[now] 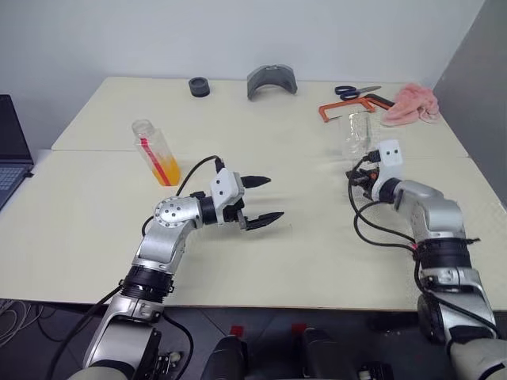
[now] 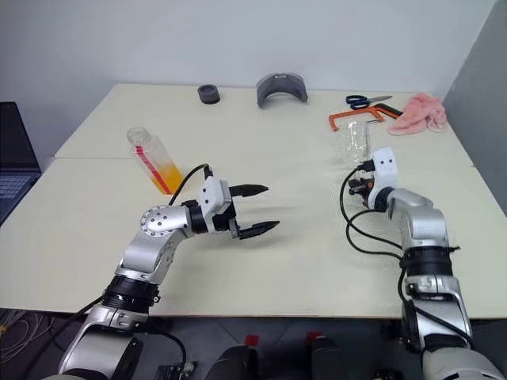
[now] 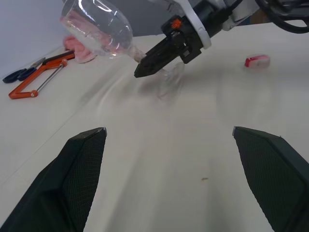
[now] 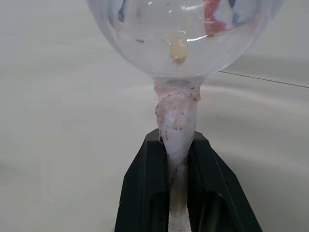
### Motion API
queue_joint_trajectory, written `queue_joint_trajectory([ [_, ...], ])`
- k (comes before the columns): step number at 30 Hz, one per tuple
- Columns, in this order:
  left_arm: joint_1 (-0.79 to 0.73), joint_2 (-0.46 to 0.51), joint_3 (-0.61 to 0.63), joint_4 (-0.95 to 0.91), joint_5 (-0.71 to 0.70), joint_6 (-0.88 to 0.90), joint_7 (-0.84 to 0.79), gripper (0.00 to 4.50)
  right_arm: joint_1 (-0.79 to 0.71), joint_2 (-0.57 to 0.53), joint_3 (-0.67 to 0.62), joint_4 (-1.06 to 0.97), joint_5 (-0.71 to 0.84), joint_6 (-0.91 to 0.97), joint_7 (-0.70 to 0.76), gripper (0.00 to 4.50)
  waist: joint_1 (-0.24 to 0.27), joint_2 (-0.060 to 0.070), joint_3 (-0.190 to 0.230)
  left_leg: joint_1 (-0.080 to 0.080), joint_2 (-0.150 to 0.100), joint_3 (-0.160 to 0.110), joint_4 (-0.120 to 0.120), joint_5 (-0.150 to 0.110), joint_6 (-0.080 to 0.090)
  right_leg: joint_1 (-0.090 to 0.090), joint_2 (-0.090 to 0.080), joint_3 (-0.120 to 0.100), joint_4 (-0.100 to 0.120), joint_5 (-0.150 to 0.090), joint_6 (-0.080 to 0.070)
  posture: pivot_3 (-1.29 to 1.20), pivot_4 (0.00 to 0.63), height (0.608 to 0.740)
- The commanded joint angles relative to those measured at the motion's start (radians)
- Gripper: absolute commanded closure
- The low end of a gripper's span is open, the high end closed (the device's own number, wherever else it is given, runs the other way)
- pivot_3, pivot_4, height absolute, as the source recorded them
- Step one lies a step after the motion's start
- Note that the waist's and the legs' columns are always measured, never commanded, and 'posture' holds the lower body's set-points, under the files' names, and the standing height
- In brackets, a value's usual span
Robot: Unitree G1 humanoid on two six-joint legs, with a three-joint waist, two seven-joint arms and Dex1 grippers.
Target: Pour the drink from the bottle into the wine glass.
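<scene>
The wine glass (image 1: 356,134) is held tilted over the right half of the pale surface (image 1: 301,253), its stem clamped between the two black fingers of the right gripper (image 3: 145,66), which has closed on it just under the bowl; in the right wrist view the stem (image 4: 176,140) runs up between the fingers, wrapped in a whitish, speckled coating, and the bowl above looks empty. In the left wrist view the glass leans, its foot (image 3: 170,79) near or on the surface. The bottle (image 1: 155,152) is well apart from it on the left side, uncapped and upright, with orange-yellow drink (image 1: 165,169) in its lower part and a red stripe down its side. The left gripper (image 1: 260,201) hovers near the bottle, to its right and nearer the robot, pointing towards the glass with its jaws spread wide and nothing between them. A small red-and-white cap (image 3: 256,61) lies on the surface by the right arm. Along the far edge lie a black ring (image 1: 199,86), a grey curved piece (image 1: 272,80), scissors (image 1: 355,91), an orange saw frame (image 1: 342,108) and a pink cloth (image 1: 412,103). A laptop (image 1: 11,150) sits at the left.
</scene>
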Motion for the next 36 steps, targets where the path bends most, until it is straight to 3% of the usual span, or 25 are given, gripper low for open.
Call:
queue_joint_trajectory([
  [1,0.001,0.01,0.004,-0.037,-0.004,-0.001,-0.01,0.0,0.087,0.014,0.046,-0.043,0.006,0.07,0.001,4.36,0.0,0.0,0.0,0.0,0.0,0.0,0.0,0.0,0.0,0.0,0.0,0.0,0.0,0.0,0.0,0.0,0.15,0.74],
  [14,0.011,0.025,0.011,-0.037,-0.007,0.009,-0.018,0.0,0.353,0.025,0.064,-0.291,0.013,0.121,-0.041,4.36,0.012,-0.007,-0.018,0.001,0.0,-0.001,-0.001,0.0,0.0,0.002,0.001,-0.001,-0.002,0.0,0.0,0.0,0.15,0.74],
  [20,-0.001,0.024,0.006,-0.02,-0.003,0.001,-0.027,0.0,0.345,0.049,0.038,-0.297,0.029,0.106,-0.076,4.36,0.02,-0.007,-0.02,0.018,-0.001,-0.002,-0.005,-0.001,0.001,0.021,0.005,-0.002,-0.013,0.0,0.0,0.0,0.15,0.74],
  [31,0.009,0.021,0.014,-0.026,-0.004,0.007,-0.026,0.0,0.42,-0.004,0.079,-0.355,0.044,0.126,-0.039,4.36,0.022,-0.007,-0.02,0.018,0.0,-0.003,-0.005,-0.001,0.002,0.022,0.005,-0.002,-0.014,0.0,0.0,0.0,0.15,0.74],
  [36,0.015,0.024,0.023,-0.034,-0.009,0.016,-0.017,0.0,0.443,0.006,0.084,-0.376,0.027,0.052,-0.059,4.36,0.022,-0.008,-0.021,0.018,0.0,-0.003,-0.005,-0.002,0.002,0.022,0.004,-0.002,-0.015,0.0,0.0,0.0,0.15,0.74],
])
